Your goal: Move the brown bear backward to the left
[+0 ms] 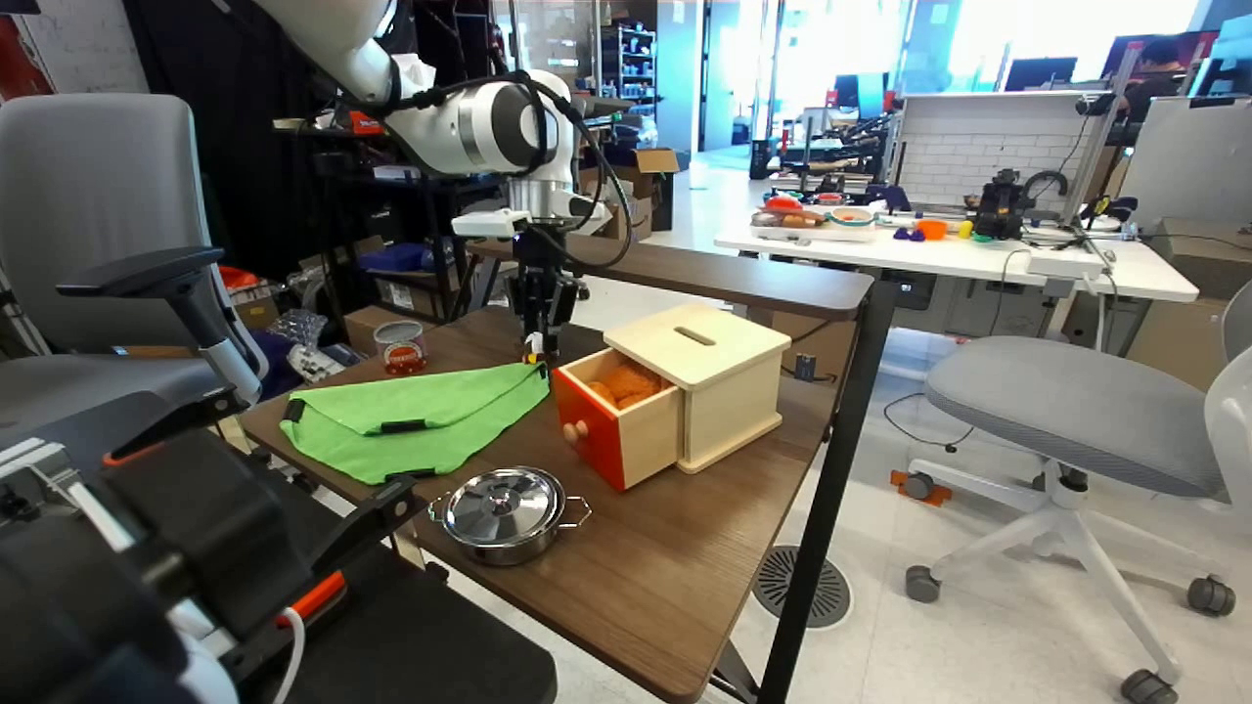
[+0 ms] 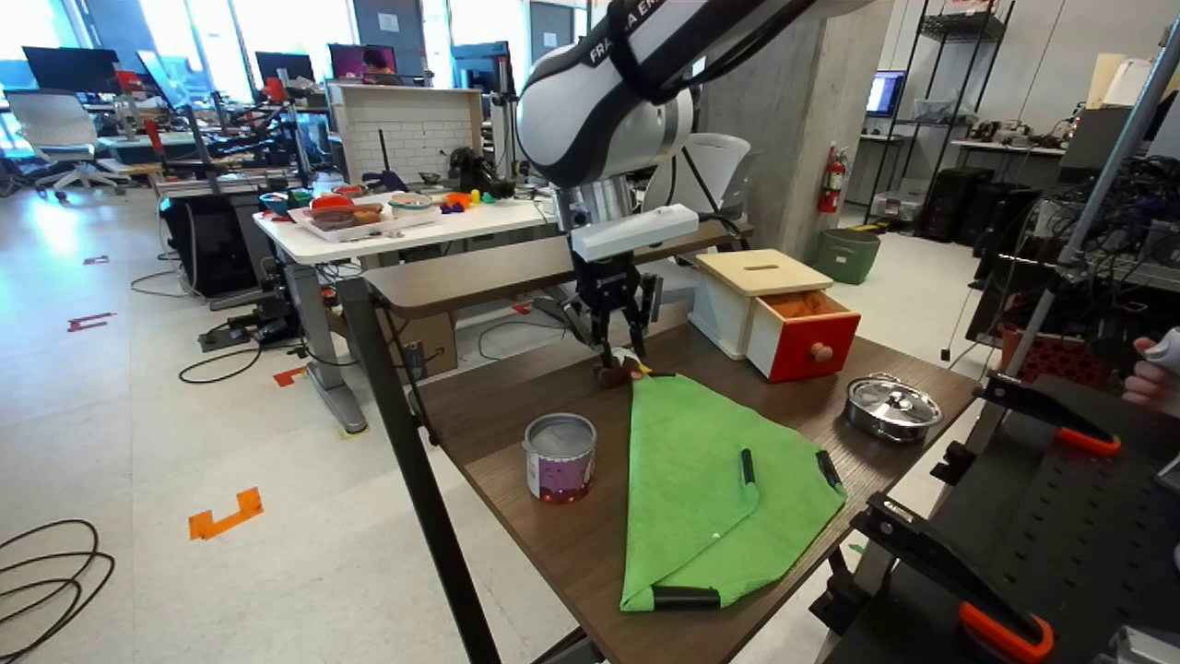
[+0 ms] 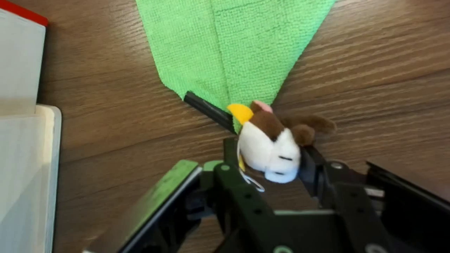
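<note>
Two neighbours are bounding your working spot on the left in the wrist view: the wooden box [image 3: 28, 168], then the green cloth [image 3: 228, 52], narrowing to a tip. The brown bear [image 3: 272, 138] is lying tilted at that tip; whether it is touching the cloth, or bearing on the table [image 3: 105, 140], is not showing clearly.

Handling, as judged: you are dealing with something light, soft and hard to break, its plush probably gripping rather than slipping. Reading across, the yellow piece [image 3: 240, 112] is looking too small to pinch, the white head [image 3: 258, 149] is offering the fullest hold, and the brown limb [image 3: 318, 124] is likely to be dangling. You should be taking it across the head, closing gently, minding the white loop [image 3: 260, 189], which could be snagging.

Tool: your gripper [image 2: 623, 353] is straddling the head, jaws parted partway. Seen from the wrist, the left finger [image 3: 230, 149] is lying against the toy or just beside it, and the right finger [image 3: 311, 161] is appearing to touch the opposite side. Whether they are squeezing or merely flanking, you are not able to tell.
</note>
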You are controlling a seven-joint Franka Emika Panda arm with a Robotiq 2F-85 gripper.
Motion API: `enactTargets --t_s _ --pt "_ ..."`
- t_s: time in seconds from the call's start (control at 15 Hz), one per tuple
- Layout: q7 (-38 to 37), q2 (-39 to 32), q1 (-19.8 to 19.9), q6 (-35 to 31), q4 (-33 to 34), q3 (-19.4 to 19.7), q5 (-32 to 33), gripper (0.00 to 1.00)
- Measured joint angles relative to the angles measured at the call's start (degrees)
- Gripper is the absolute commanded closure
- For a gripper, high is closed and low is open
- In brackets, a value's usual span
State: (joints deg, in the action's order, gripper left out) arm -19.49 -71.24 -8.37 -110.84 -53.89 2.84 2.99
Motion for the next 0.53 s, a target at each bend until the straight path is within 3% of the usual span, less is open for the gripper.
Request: enactTargets --t_s 0.2,0.53 --pt "-0.63 0.59 0.19 0.0 0.24 0.47 0.01 0.01" --pt "-0.92 5.83 1.68 -0.83 -2.62 0.74 -0.09 0.0"
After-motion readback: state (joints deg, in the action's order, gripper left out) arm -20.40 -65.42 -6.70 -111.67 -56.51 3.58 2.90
